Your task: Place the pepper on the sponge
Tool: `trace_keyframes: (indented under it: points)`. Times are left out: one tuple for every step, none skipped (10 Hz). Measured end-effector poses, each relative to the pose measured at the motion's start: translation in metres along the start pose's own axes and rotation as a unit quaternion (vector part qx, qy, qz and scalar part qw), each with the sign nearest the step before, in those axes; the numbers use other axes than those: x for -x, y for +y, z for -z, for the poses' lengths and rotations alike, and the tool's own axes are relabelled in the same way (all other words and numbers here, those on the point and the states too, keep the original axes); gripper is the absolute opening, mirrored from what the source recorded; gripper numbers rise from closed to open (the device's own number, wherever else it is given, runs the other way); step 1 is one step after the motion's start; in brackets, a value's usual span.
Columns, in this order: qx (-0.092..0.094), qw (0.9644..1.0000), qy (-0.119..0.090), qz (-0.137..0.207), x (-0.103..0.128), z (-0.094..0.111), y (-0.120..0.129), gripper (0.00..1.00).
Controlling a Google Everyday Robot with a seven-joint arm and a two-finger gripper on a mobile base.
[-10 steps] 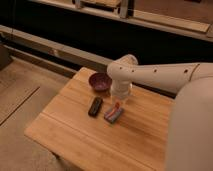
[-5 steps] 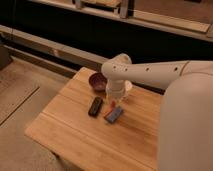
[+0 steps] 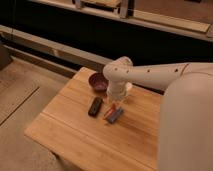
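Swung left — closed tool (image 3: 116, 103) over wooden table (image 3: 75, 135), dark wall (image 3: 100, 36) behind.

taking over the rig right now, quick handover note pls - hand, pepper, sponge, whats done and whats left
Hand: shut, pointing down right over the sponge.
Pepper: lies along the sponge's left edge, directly under the hand; cannot tell whether the hand grips it.
Sponge: flat on the table, right of the black bar, in front of the purple bowl.
Done: pepper is at the sponge.
Left: confirm it rests on the sponge free of the hand, then lift the arm clear.
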Motion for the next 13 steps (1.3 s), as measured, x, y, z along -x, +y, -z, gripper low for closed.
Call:
trace_keyframes:
  points:
    - [0.001,1.0000,0.002,-0.002,0.0005,-0.0014,-0.0005,0.00]
    - [0.001,1.0000,0.003,-0.003,0.0010,-0.0027,-0.0007,0.00]
    - [0.001,1.0000,0.005,-0.005,0.0016,-0.0042,-0.0017,0.00]
    - [0.001,1.0000,0.006,-0.005,0.0020,-0.0055,-0.0025,0.00]
    - [0.001,1.0000,0.007,-0.005,0.0022,-0.0063,-0.0029,0.00]
    - [0.001,0.9999,0.009,-0.005,0.0023,-0.0082,-0.0035,0.00]
    - [0.001,0.9999,0.010,-0.005,0.0025,-0.0096,-0.0039,0.00]
    - [0.001,0.9999,0.010,-0.005,0.0028,-0.0103,-0.0040,0.00]
    - [0.001,0.9999,0.010,-0.005,0.0033,-0.0103,-0.0040,0.00]
    - [0.001,0.9999,0.009,-0.005,0.0038,-0.0102,-0.0041,0.00]
    - [0.002,1.0000,0.008,-0.005,0.0043,-0.0092,-0.0037,0.01]
    - [0.002,1.0000,0.007,-0.005,0.0045,-0.0087,-0.0033,0.05]
    - [0.003,1.0000,0.006,-0.004,0.0045,-0.0080,-0.0029,0.14]
